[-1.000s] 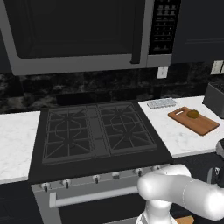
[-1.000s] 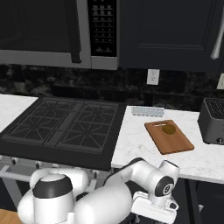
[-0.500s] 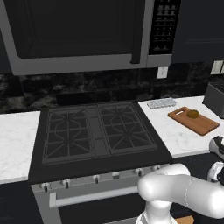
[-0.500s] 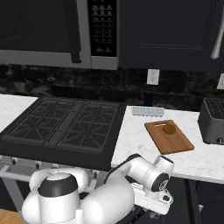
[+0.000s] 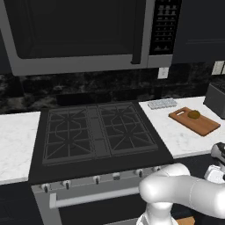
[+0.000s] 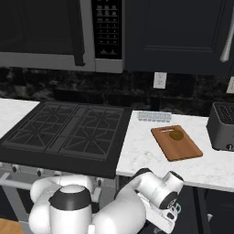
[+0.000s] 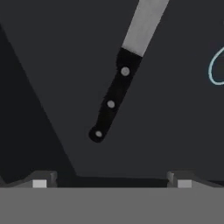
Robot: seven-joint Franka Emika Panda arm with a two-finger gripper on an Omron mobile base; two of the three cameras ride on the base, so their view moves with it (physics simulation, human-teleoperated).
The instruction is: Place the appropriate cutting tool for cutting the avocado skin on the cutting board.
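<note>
Black and riveted, the handle of the knife (image 7: pixel 110 103) is lying on a dark flat surface straight ahead of the gripper (image 7: pixel 111 179), with three pale rivets along it and a flat grey blade running on past the upper edge of the hand view. It is looking stiff and fairly light, slim enough to slip or pivot if pinched near one end, so the likely best hold is across the middle of the handle, near the centre rivet, well back from the blade. The gripper's fingers (image 7: pixel 40 180) are standing wide apart, one to each side of the knife, with nothing between them and no contact yet. A thin pale-blue curved outline (image 7: pixel 215 68) is showing beyond the knife's far side; what it is cannot be told. Up on the white counter (image 6: pixel 137 151), the cutting board (image 6: pixel 176 142) is sitting reddish-brown and flat, carrying the small olive avocado (image 6: pixel 175 135) near its far end, beside a pale ridged tray (image 6: pixel 154 116).
</note>
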